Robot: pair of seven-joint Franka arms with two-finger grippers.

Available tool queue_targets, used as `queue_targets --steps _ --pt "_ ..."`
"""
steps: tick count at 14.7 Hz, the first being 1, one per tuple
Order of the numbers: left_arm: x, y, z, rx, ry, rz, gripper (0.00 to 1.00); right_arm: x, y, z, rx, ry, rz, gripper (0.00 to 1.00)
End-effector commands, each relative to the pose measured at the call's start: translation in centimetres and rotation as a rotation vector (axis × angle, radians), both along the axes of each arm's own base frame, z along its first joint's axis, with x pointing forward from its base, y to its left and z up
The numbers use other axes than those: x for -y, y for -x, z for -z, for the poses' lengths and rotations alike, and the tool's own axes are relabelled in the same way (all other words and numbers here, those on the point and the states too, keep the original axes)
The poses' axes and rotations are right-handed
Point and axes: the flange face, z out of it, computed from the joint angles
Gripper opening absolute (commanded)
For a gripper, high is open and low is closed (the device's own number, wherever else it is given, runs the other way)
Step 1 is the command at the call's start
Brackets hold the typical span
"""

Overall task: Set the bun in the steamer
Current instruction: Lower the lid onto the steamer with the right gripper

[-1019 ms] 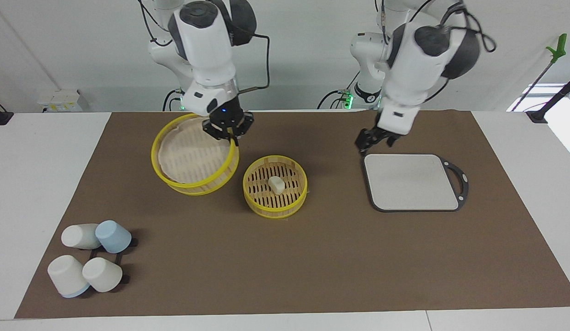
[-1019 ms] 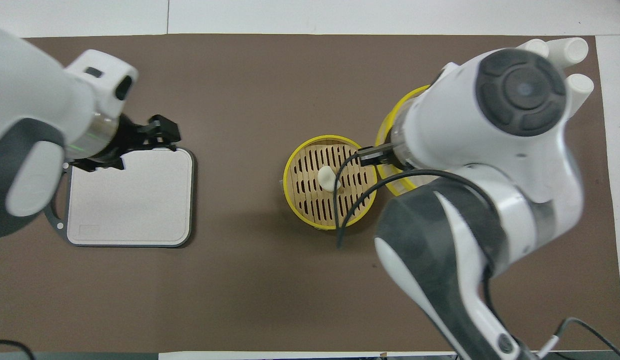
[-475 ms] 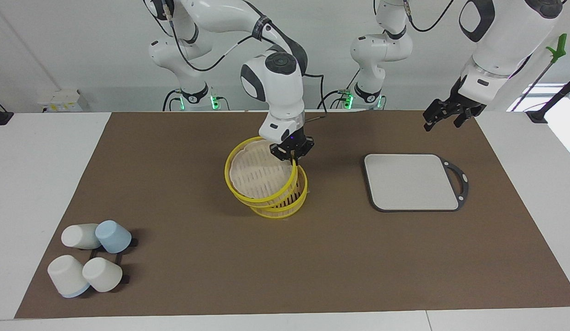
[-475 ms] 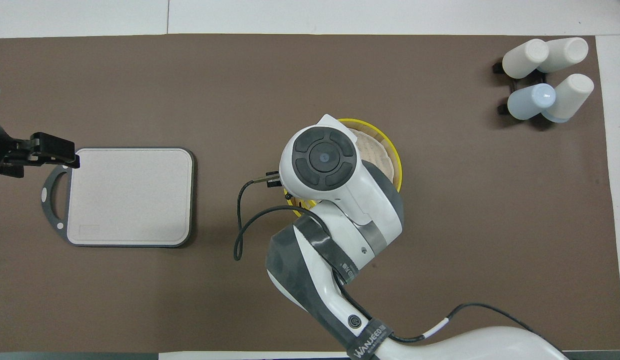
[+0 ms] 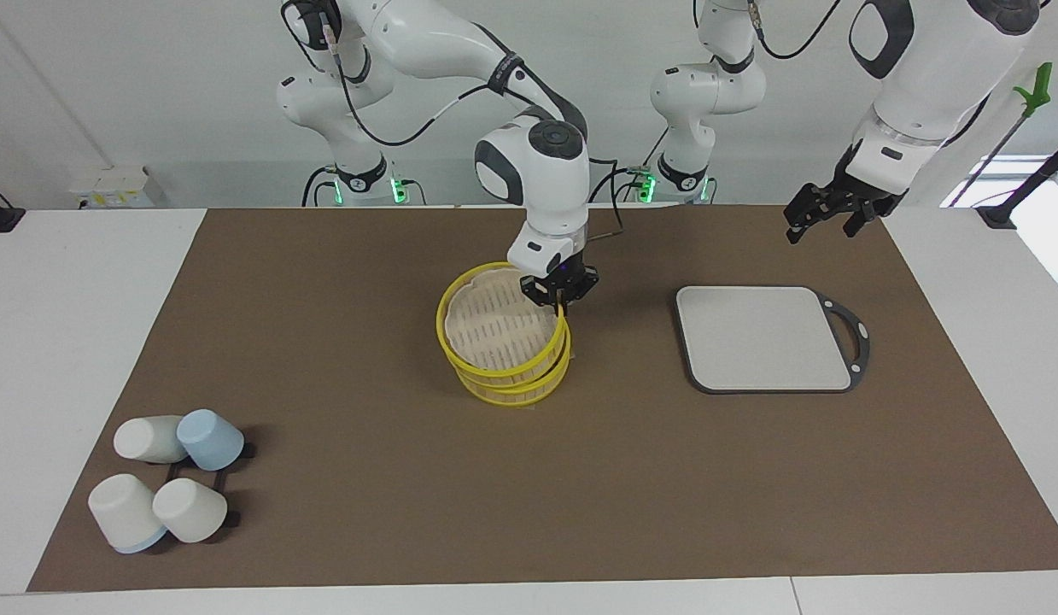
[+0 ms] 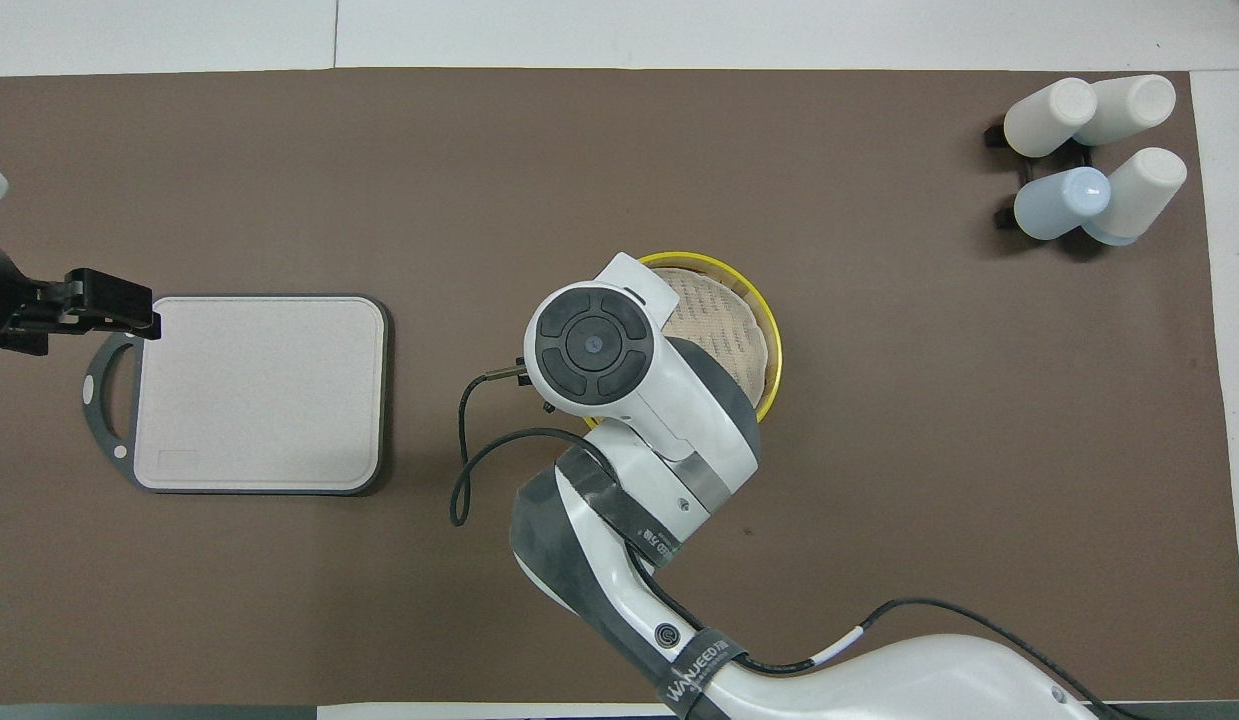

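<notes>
1. Fingers of the right gripper (image 5: 561, 295) pinch the rim of the steamer's yellow-rimmed top piece (image 5: 494, 329), frame center, tilted over the steamer base (image 5: 516, 389).
2. Bun: hidden beneath the top piece; not visible in either view.
3. Left gripper (image 5: 823, 213), upper right of the facing view, hangs in the air just off the grey board (image 5: 763, 337); fingers wide open.
4. Cups (image 5: 166, 487) cluster at lower left.
</notes>
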Motion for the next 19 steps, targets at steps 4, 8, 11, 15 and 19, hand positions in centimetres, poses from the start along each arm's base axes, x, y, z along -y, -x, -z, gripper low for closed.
queue_targets --steps 4,8,11,15,19 --pt "0.2 0.4 -1.4 -0.017 -0.023 0.025 1.00 -1.3 1.7 1.5 0.028 -0.022 0.032 0.00" --pt "0.0 0.4 -1.5 -0.012 -0.022 0.022 1.00 -1.8 2.2 1.8 0.028 -0.017 0.022 0.00" --pt "0.1 0.4 -1.6 -0.005 -0.020 0.023 1.00 -2.1 3.0 2.8 0.032 -0.022 0.013 0.00" --pt "0.2 0.3 -1.6 0.001 -0.020 0.025 1.00 -1.8 2.4 3.9 0.049 -0.040 0.013 0.00" --pt "0.4 0.4 -1.6 0.001 -0.018 0.029 1.00 -1.4 2.0 3.7 0.050 -0.041 0.027 0.39"
